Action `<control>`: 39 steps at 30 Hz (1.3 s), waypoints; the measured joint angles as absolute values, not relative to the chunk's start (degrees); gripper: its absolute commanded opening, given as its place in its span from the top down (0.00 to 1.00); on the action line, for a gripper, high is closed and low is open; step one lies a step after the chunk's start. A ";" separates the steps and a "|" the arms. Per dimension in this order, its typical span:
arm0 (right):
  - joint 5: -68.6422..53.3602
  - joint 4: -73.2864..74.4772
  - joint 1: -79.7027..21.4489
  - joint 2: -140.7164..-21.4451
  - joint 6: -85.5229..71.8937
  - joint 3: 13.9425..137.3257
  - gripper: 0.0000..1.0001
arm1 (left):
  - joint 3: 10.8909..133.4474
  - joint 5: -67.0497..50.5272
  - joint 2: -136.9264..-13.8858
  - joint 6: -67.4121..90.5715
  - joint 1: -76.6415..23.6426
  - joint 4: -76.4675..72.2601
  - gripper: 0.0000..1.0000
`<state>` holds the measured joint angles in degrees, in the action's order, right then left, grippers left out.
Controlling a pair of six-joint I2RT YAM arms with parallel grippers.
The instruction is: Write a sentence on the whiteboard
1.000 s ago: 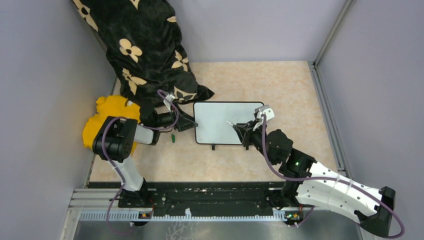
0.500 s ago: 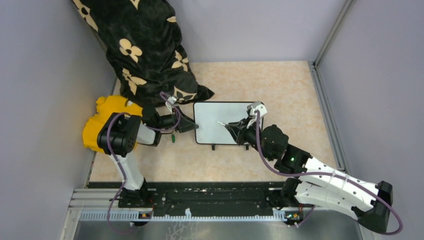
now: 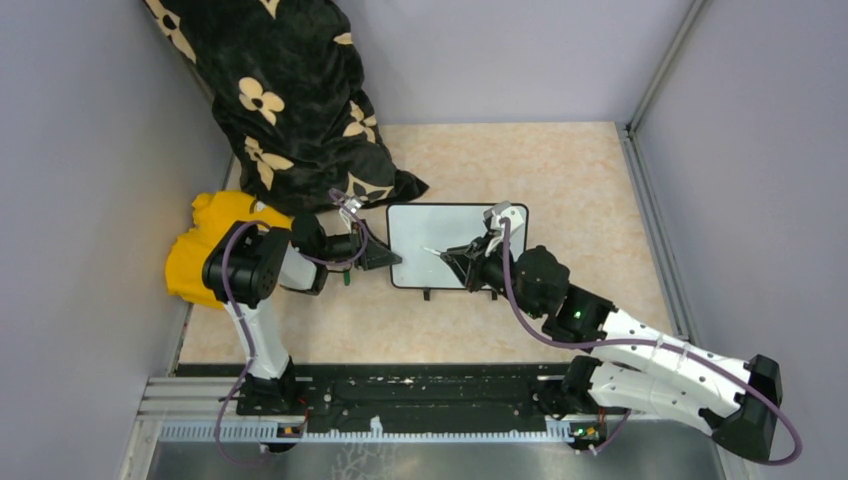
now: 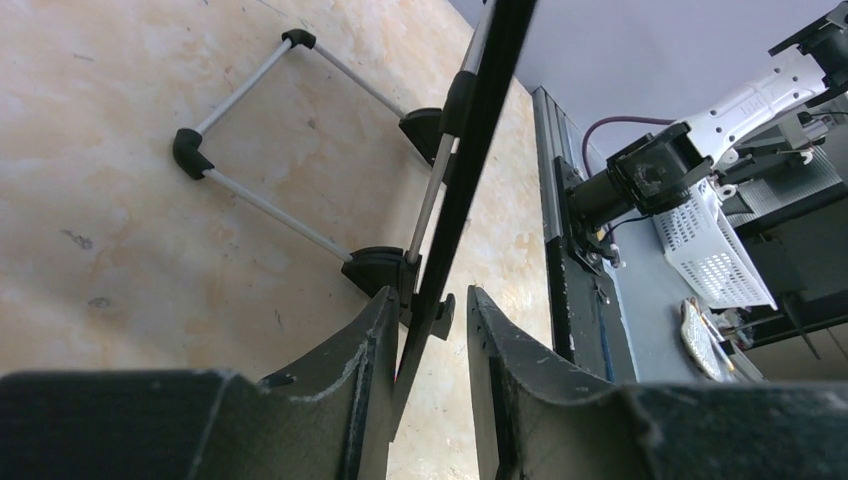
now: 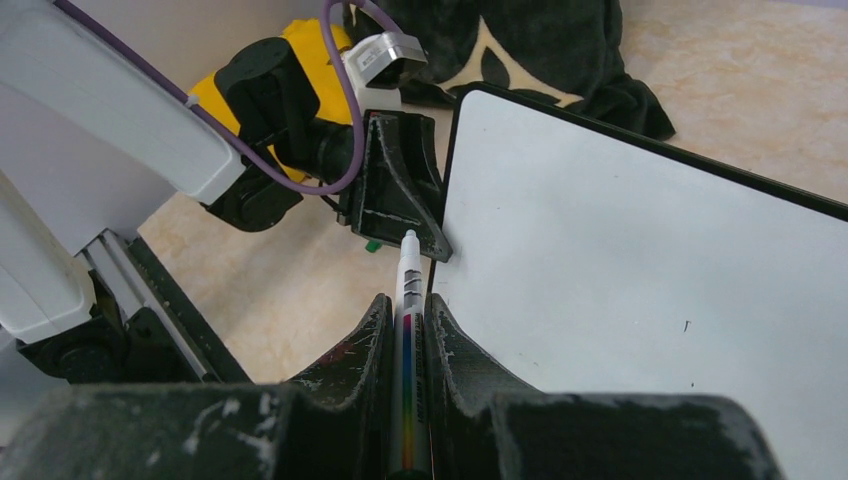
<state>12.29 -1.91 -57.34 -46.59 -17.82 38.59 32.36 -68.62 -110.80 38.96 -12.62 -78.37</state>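
Whiteboard (image 3: 415, 228) stands at mid-table on the beige marbled table (image 3: 580, 180), just right of the near hem of a black cloth with cream flowers (image 3: 290, 100). Two black feet (image 3: 427, 294) show at its near edge. The writing face (image 5: 640, 250) is plain glossy white, with two small dark specks (image 5: 686, 325) toward its near right.

Left gripper (image 3: 395, 262) is at the board's left edge, its jaws narrow and straddling the thin black frame (image 4: 478, 120). In the left wrist view one finger lies close against the frame and the other stands clear of it, so the grip is not closed.

Right gripper (image 3: 450, 254) is over the board's left half, its jaws closed on a white marker (image 5: 407, 290) with a rainbow stripe. The marker points left, its tip near the board's left edge and close to the left gripper's fingers. Whether the tip touches the surface cannot be told.

Also noted are a yellow soft item (image 3: 205, 250) by the left wall, behind the left arm, and a small green object (image 3: 345, 277) on the table just near-left of the left gripper.
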 measured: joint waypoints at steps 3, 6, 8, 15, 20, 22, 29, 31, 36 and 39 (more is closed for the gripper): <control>12.23 -2.22 -57.39 -46.68 -18.04 38.70 1.00 | 32.36 -68.66 -111.70 38.89 -12.78 -78.00 0.66; 12.16 -2.28 -57.39 -46.89 -18.15 38.70 1.00 | 32.38 -68.69 -111.81 38.74 -12.78 -77.91 0.69; 12.10 -2.35 -57.39 -47.07 -18.15 38.70 1.00 | 32.40 -68.73 -111.81 38.72 -12.78 -77.89 0.71; 12.08 -2.52 -57.39 -47.48 -18.22 38.70 1.00 | 32.42 -68.71 -111.81 38.65 -12.78 -77.89 0.77; 11.90 -2.61 -57.43 -48.16 -18.26 38.70 1.00 | 32.47 -68.71 -111.81 38.02 -12.78 -78.00 0.81; 11.84 -2.61 -57.58 -48.47 -18.26 38.70 1.00 | 32.56 -68.73 -111.81 37.67 -12.80 -78.02 0.82; 11.79 -3.44 -57.65 -48.60 -18.24 38.74 1.00 | 32.64 -68.97 -111.92 36.64 -12.88 -78.02 0.86; 11.88 -3.55 -57.65 -48.60 -18.24 38.83 1.00 | 32.64 -69.04 -111.96 36.42 -12.88 -78.02 0.87; 12.80 -3.55 -57.87 -48.77 -18.20 39.81 1.00 | 32.67 -69.08 -111.98 36.16 -12.88 -78.04 0.89; 14.63 -3.46 -58.48 -49.41 -18.04 41.17 1.00 | 32.64 -69.10 -111.98 36.05 -12.88 -78.04 0.90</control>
<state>14.63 -3.46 -58.48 -49.41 -18.04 41.17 32.64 -69.10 -111.98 36.05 -12.88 -78.04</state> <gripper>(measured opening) 0.119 0.166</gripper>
